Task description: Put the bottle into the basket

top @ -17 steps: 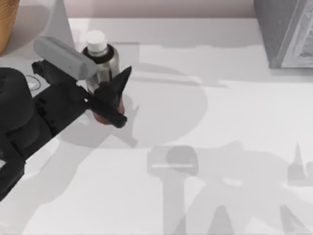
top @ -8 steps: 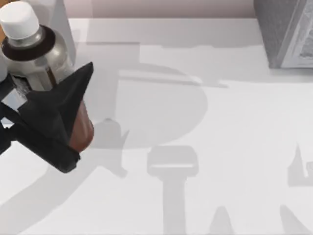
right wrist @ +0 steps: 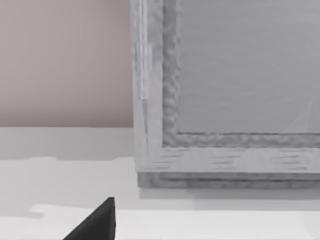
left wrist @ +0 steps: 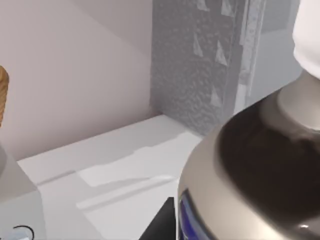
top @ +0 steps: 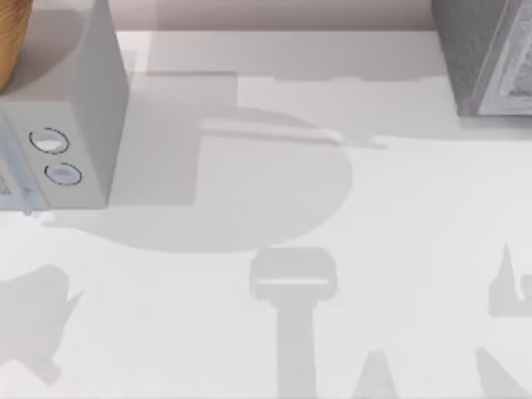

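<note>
The bottle point(left wrist: 260, 165) and the left end effector have risen out of the top view since half a second ago, clearing the grey box point(top: 71, 125) on the table point(top: 332, 208). Lift done, judging so; the basket point(top: 12, 37) waits at far left. Whether the grip holds, I cannot tell. White cap, dark band, silver label.

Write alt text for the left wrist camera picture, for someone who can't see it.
A bottle looms very close to the camera, showing its dark neck band, silver-grey shoulder and the edge of a white cap. Behind it a white table runs back to a pinkish wall and a tall grey textured block.
</note>
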### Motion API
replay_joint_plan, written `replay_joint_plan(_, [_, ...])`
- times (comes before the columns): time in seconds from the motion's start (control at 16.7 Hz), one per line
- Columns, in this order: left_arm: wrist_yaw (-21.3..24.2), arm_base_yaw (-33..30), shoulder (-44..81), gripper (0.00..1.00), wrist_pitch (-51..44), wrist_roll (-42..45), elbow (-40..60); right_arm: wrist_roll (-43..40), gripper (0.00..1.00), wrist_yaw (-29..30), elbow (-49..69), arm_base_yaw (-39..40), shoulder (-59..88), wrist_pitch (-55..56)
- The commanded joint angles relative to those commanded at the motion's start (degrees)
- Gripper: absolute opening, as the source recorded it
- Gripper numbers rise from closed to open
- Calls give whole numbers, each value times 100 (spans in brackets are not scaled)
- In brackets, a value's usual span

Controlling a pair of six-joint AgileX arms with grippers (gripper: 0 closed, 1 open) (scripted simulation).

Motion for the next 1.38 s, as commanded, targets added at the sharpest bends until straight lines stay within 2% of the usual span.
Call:
replay_joint_plan(0.24, [-664,-988,-982,0,-1683,-85,478,0,100,0,0,0,0,0])
replay_joint_plan(0.42, [-951,-1471,-1407,0,-2468,-113,691,0,100,0,0,0,0,0])
replay_joint_plan(0.84, [-1049,-1649,-1551,0,-2749,-121,765,0,100,0,0,0,0,0])
replay_joint_plan(1.02, [-1034,-1532,-1250,0,-2678,-96,789,0,100,0,0,0,0,0])
replay_joint_plan(1.14, [-973,-1231,-947,0,-2395,-40,978,0,100,0,0,0,0,0])
replay_joint_plan(1.38, [-679,68,316,0,-1353,116,1707,0,100,0,0,0,0,0])
